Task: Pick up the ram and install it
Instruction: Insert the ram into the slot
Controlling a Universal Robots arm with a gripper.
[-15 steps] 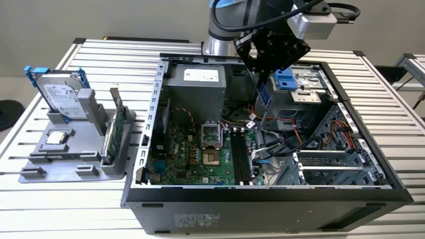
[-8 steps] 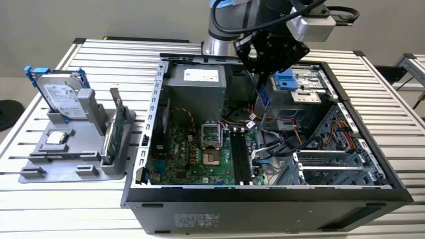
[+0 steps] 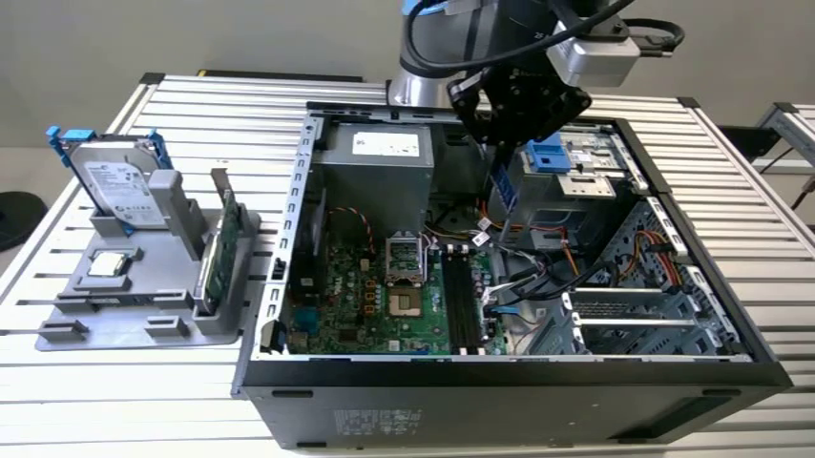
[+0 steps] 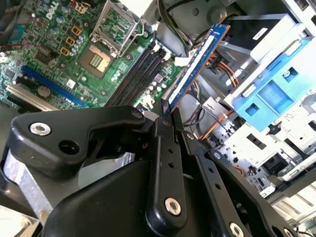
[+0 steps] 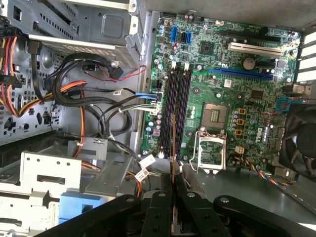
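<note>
Gray holder (image 3: 140, 315): sitting at the exterior view's left, carrying a hard drive (image 3: 121, 186) and a green card (image 3: 223, 253) upright.
Computer case (image 3: 510, 377): lying open, showing the motherboard (image 3: 376, 305) and black memory slots (image 3: 461, 301).
Gripper (image 3: 510, 129): hanging over the case's far side, fingers (image 4: 165, 123) clenching the ram (image 4: 197, 61).
Ram: hanging above the slots, not touching them.
Second wrist view: showing a blue bracket (image 4: 276, 94).

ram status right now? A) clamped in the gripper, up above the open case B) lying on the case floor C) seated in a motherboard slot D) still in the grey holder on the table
A: the gripper is shut on the ram, which hangs in the air over the motherboard, and its black slots are bare.
</note>
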